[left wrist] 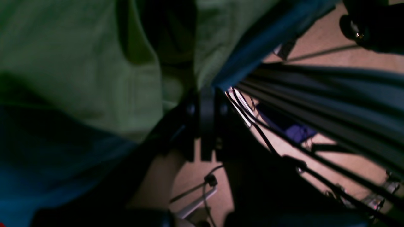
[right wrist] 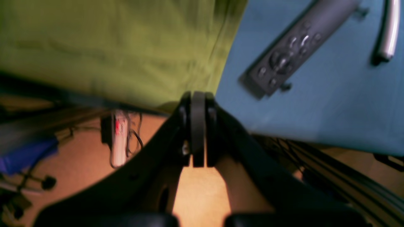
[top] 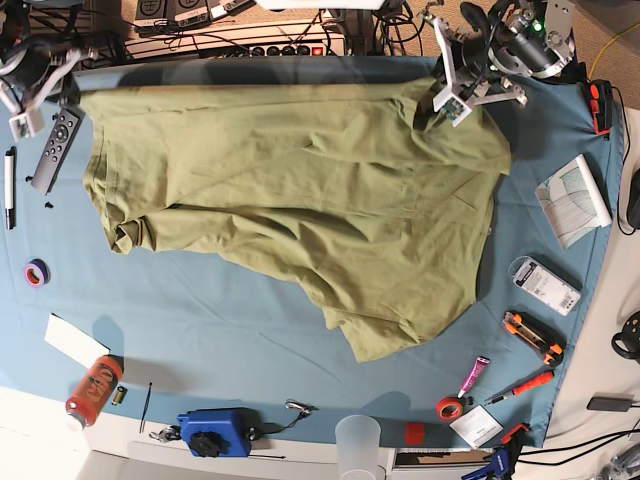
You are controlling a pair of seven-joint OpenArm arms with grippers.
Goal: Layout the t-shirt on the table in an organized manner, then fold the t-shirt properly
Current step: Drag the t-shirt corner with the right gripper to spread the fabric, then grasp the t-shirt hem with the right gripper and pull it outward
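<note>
1. The table (top: 250, 330), blue-clothed, carries clutter along its rims.
2. Right gripper (right wrist: 198, 104) pinches the t-shirt (top: 300, 190) at its far-left corner.
3. Left gripper (left wrist: 206, 101) clamps the far-right corner; shirt half spread, folding not begun.

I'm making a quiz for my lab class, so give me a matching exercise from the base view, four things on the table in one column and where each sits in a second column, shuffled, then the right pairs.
Things:
1. t-shirt
2. remote
3. red can
4. clear cup

Places in the base view:
A. near edge, a little right of centre
B. spread across the middle of the table
C. near-left corner, lying on its side
D. far-left side, just left of the shirt

Pairs: 1-B, 2-D, 3-C, 4-A
</note>
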